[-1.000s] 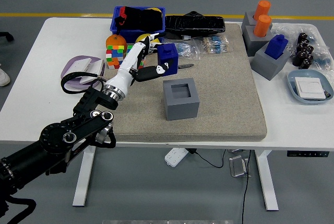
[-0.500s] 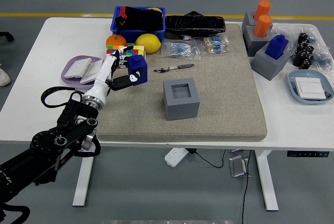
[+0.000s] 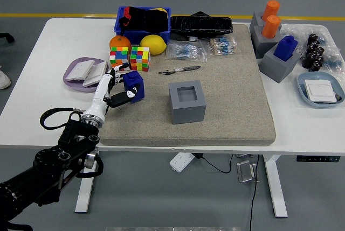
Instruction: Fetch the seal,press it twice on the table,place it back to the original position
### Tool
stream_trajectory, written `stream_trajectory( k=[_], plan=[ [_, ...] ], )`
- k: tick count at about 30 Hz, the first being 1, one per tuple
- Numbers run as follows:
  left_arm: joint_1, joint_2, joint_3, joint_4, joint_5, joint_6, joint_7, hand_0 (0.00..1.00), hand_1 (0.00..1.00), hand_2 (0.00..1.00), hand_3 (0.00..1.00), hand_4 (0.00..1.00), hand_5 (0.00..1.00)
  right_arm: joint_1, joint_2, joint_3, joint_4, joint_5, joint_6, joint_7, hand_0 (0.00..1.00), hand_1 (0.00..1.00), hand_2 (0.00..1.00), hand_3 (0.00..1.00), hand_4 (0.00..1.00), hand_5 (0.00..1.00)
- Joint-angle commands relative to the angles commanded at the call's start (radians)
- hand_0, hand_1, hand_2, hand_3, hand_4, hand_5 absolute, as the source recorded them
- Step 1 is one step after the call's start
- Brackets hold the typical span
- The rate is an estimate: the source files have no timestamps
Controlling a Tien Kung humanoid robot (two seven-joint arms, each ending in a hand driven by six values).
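Note:
My left hand [image 3: 117, 85] is shut on a blue seal [image 3: 133, 86] and holds it low over the left part of the tan mat [image 3: 232, 96]. The black left arm [image 3: 59, 155] comes in from the lower left. A grey block with an empty square recess [image 3: 187, 100] stands on the mat to the right of the seal. I cannot tell whether the seal touches the mat. My right arm is out of view.
Two colour cubes [image 3: 129, 57], an orange [image 3: 118, 42] and a lemon [image 3: 153, 43] lie behind my hand. A purple tray [image 3: 73, 76] is at the left, a pen [image 3: 180, 70] on the mat. Grey blocks with a blue seal [image 3: 284, 48] and orange seals [image 3: 270, 18] stand far right, by a blue dish [image 3: 303, 86].
My left hand has carried the blue seal from above the mat's middle back to the left and down, to the mat's left part near the colour cubes.

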Motion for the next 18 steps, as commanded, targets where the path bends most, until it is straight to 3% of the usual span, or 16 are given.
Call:
stream_trajectory(
  k=[18],
  plan=[
    [0.017, 0.003, -0.01, 0.024, -0.007, -0.014, -0.008, 0.827, 0.631, 0.487, 0.832, 0.634, 0.002, -0.003, 0.001, -0.006, 0.0, 0.002, 0.0, 0.001, 0.789, 0.699, 0.729, 0.672, 0.825, 0.496]
  ],
)
